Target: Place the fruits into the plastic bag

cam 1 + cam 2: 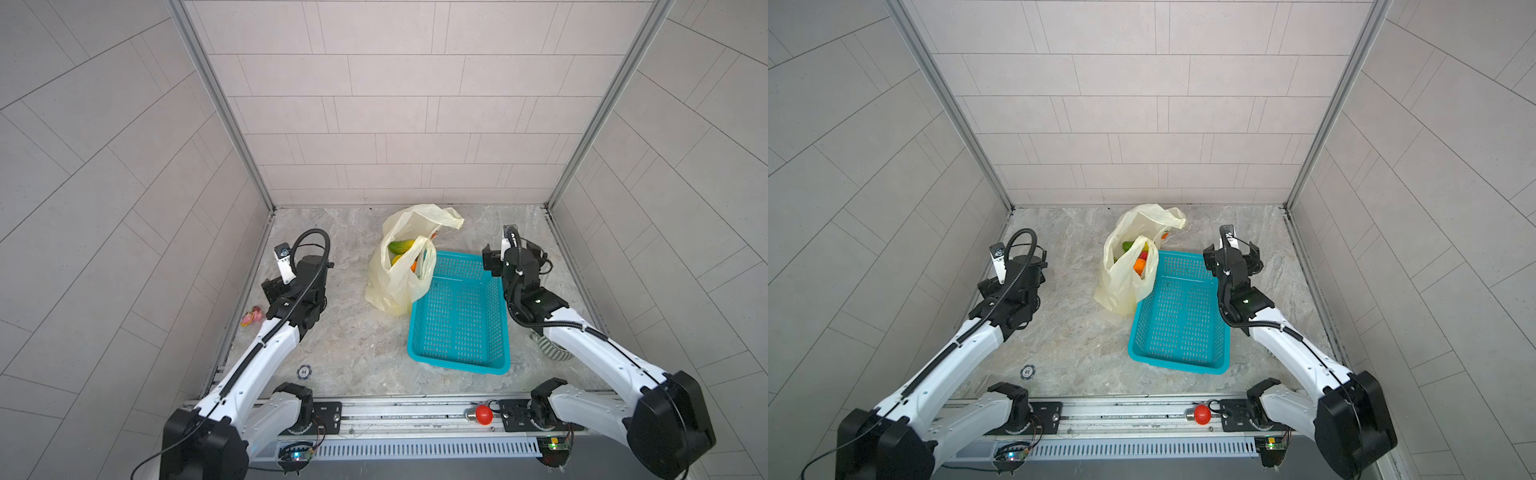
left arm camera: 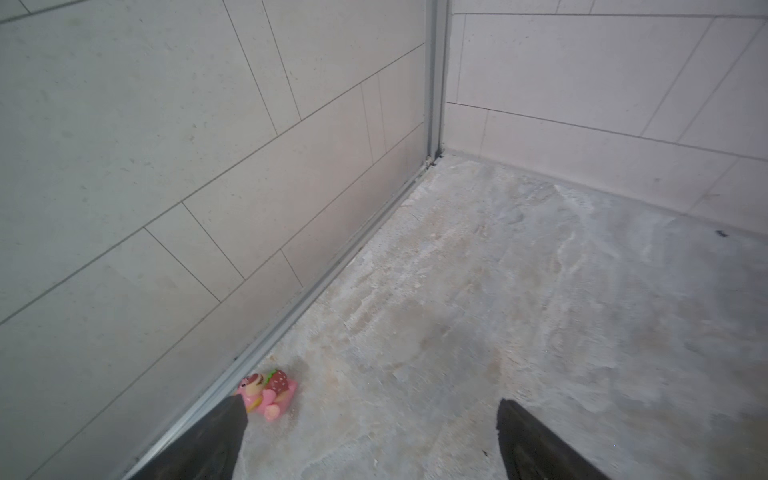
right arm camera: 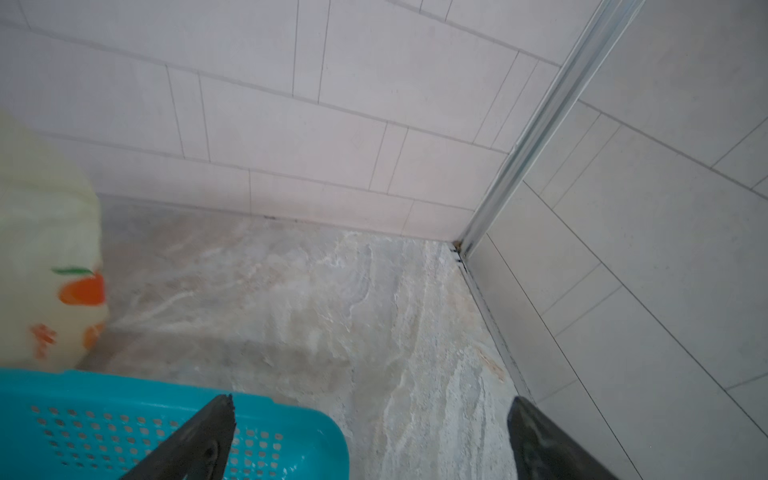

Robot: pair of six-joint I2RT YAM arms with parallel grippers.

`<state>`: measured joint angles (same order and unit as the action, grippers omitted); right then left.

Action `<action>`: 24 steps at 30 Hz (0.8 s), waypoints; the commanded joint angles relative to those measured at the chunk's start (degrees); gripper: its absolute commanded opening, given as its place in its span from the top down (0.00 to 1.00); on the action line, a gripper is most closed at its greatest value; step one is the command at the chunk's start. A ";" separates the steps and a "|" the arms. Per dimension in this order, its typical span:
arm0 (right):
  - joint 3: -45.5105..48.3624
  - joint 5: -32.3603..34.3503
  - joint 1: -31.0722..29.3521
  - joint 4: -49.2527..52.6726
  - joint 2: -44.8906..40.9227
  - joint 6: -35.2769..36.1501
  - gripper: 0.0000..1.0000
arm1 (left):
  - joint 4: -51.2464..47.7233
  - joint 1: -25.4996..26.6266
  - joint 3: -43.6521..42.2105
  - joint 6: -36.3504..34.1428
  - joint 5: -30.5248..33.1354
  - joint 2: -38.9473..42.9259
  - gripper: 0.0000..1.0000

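"The fruits [image 1: 401, 246] are seen inside the plastic bag [image 1: 388, 286], centre frame; none is seen in the basket [image 1: 459, 316]."
"Nothing is gripped: left pincer [image 2: 370, 401] and right pincer [image 3: 370, 398] are spread open. Task judged incomplete."

Left pincer [image 2: 370, 401] spread wide, holding nothing; right pincer [image 3: 370, 398] equally wide, empty; both well apart.
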<state>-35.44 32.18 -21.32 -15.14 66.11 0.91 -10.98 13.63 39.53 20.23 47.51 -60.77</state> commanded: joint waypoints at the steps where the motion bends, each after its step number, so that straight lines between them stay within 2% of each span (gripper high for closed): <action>1: 6.47 8.70 0.14 -18.63 3.61 3.68 0.01 | 10.38 -2.57 -2.30 -7.53 5.54 -4.15 0.00; 3: 8.42 11.38 0.14 -20.95 6.63 1.93 0.01 | 10.90 -3.80 -2.18 -7.07 4.19 -7.88 0.00; 7: 13.13 10.77 0.21 -25.48 9.32 0.42 0.01 | 14.89 -3.86 -2.97 -4.87 3.63 -15.25 0.00; 9: 13.93 12.27 0.29 -24.37 9.79 -2.42 0.01 | 21.51 -3.87 -5.02 -6.49 1.97 -17.54 0.00; 11: 16.22 12.35 0.67 -30.78 11.50 -0.27 0.00 | 29.52 -3.87 -7.42 -8.12 -0.26 -19.66 0.00; 13: 16.90 9.66 0.89 -33.43 12.35 2.56 0.00 | 36.50 -3.83 -9.31 -9.88 -3.41 -22.04 0.00; 16: 16.87 3.76 1.27 -36.45 14.64 7.30 0.01 | 40.51 -3.87 -8.47 -13.31 -6.83 -24.26 0.00; 18: 17.57 0.48 2.56 -40.75 17.74 8.58 0.01 | 46.70 -3.85 -9.55 -17.51 -8.85 -25.60 0.00; 20: 17.03 -0.06 4.49 -43.29 20.19 7.69 0.01 | 52.04 -4.54 -12.59 -17.77 -13.24 -26.69 0.00; 21: 16.73 -1.28 5.87 -41.67 19.71 6.14 0.00 | 59.60 -5.35 -14.59 -18.92 -14.58 -28.61 0.00; 22: 16.95 -3.82 7.31 -40.21 18.85 4.55 0.01 | 61.57 -5.70 -15.02 -19.04 -15.17 -28.99 0.00; 24: 17.14 -10.59 11.96 -38.62 18.90 0.42 0.01 | 57.36 -6.11 -15.02 -17.60 -17.71 -26.91 0.00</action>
<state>-19.03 29.58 -13.65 -55.07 85.06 5.10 39.18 8.56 25.78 3.97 34.87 -88.33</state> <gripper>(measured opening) 0.995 0.999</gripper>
